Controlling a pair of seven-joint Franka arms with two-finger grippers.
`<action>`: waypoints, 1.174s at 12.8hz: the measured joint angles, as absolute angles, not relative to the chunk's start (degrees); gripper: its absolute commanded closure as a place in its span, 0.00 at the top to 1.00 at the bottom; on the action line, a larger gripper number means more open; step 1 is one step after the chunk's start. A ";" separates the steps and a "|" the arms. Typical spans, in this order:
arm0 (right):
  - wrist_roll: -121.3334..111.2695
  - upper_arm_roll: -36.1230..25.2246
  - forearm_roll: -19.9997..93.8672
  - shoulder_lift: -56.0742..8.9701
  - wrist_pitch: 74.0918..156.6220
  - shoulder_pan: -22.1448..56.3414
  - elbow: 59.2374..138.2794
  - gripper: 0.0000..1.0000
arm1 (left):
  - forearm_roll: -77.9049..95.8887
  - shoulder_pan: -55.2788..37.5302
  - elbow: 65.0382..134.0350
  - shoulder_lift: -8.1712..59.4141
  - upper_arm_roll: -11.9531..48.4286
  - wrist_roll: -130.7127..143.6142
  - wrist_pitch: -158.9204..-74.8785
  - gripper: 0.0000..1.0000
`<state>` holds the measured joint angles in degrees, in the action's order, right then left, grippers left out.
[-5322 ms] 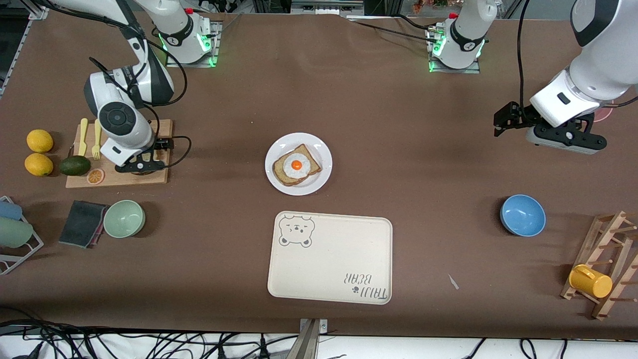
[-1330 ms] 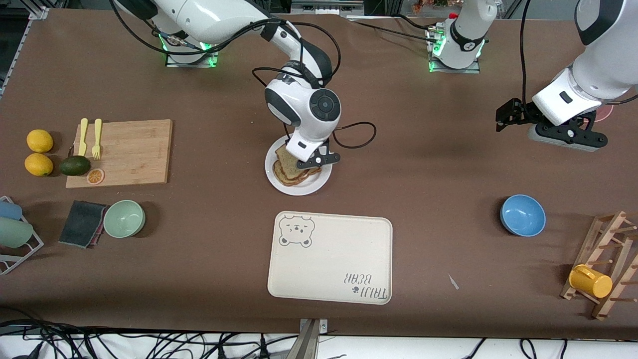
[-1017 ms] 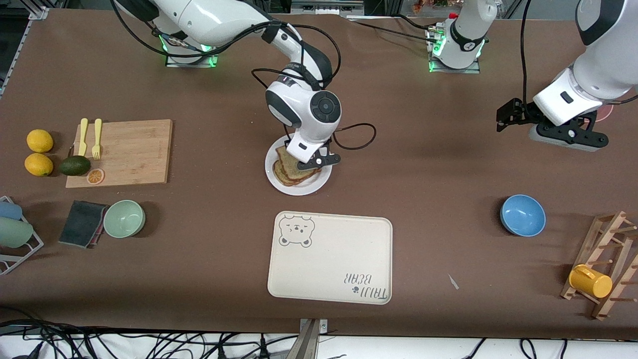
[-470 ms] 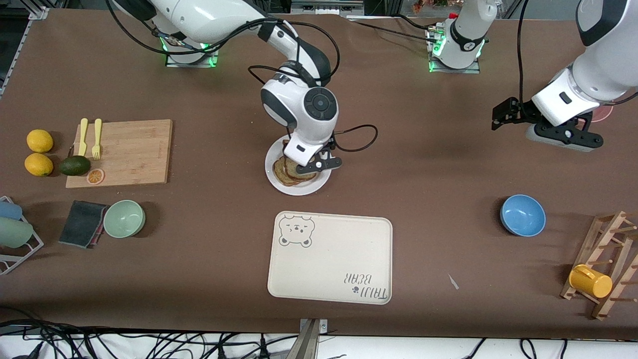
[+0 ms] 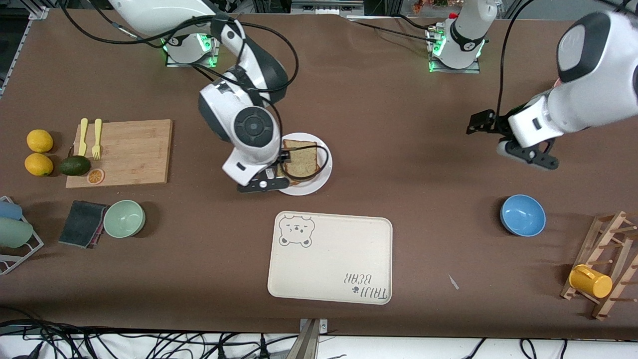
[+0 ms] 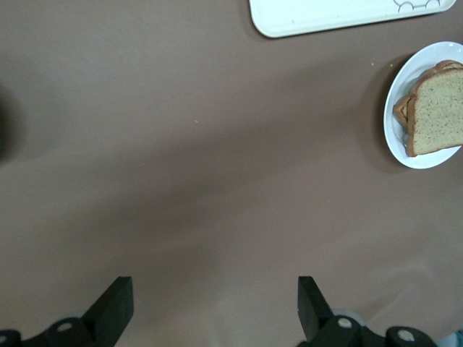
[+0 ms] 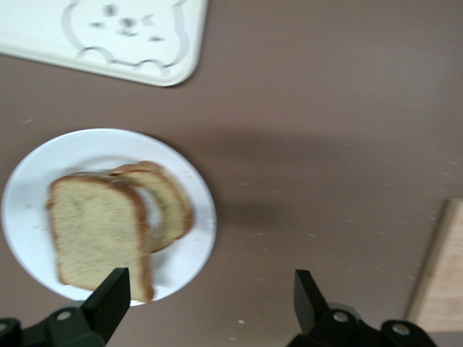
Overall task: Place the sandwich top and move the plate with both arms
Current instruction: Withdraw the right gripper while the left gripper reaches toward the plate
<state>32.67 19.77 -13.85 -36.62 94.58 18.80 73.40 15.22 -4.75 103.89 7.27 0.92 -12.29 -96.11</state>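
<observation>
brown table (image 5: 398, 124), sandwich top (image 5: 300, 158) stacked on white plate (image 5: 324, 172), both grippers' jaws spread, empty

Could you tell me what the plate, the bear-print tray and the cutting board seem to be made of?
The plate: plain glossy white, probably ceramic or melamine; the look leaves that open. The bear-print tray: matte cream with rounded corners and printed lettering, likely moulded plastic or a fibre composite. The cutting board: pale wood or bamboo, with visible lengthwise grain.

A brown-covered table (image 5: 398, 149) is seen filling the view, evenly lit from above. Black cables (image 5: 124, 341) are strewn along a white floor strip at its near edge. Metal framing (image 5: 324, 6) is glimpsed past the bases.
</observation>
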 measured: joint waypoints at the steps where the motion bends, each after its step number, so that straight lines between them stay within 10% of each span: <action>1: 31.05 18.09 -13.85 -35.83 93.88 18.77 73.49 1.00 | 17.06 -4.74 103.93 10.26 0.93 -12.73 -96.18 1.00; 13: 20.94 3.90 -9.84 -5.95 95.19 11.79 96.06 1.00 | 58.29 -13.99 103.09 33.92 5.43 -30.27 -115.75 0.92; 15: 16.55 3.12 -7.15 -2.00 93.08 9.16 97.79 1.00 | 66.06 -18.02 103.01 36.09 5.46 -33.08 -119.57 0.59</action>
<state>16.55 3.12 -7.15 -2.00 93.08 9.16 97.79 66.06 -18.02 103.01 36.09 5.46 -33.08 -119.57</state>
